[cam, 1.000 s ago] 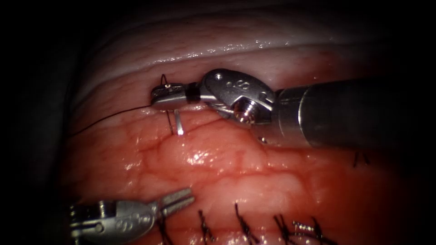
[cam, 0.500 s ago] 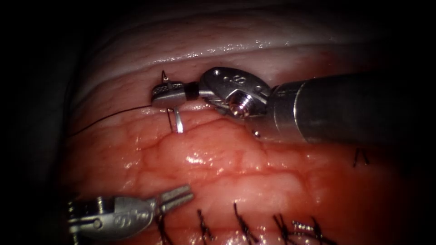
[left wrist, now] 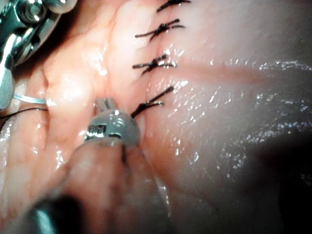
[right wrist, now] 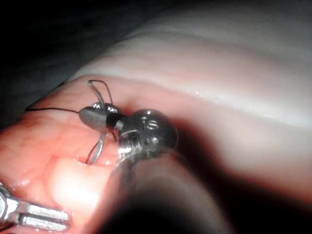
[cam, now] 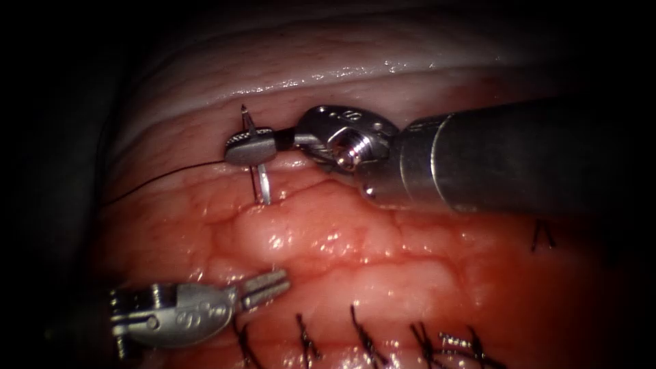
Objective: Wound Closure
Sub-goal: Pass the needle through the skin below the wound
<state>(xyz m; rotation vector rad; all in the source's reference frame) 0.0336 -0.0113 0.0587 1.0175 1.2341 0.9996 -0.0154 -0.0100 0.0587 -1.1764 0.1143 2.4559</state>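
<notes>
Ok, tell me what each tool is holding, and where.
The right tool grips the needle near its thread end; the needle's lower end meets the tissue. The left tool holds nothing.

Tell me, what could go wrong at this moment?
The right gripper clamps the curved needle near its thread end, its point in the tissue; so far back, the needle might twist in the grip. The thread trails left across the tissue and could snag. The left gripper sits slightly open, empty, beside finished stitches and could brush them.

Curved needle (cam: 258, 164) standing in the tissue (cam: 328, 239)
Steel, near upright; lower end enters the tissue, dark thread (cam: 164, 178) trailing left.
</notes>
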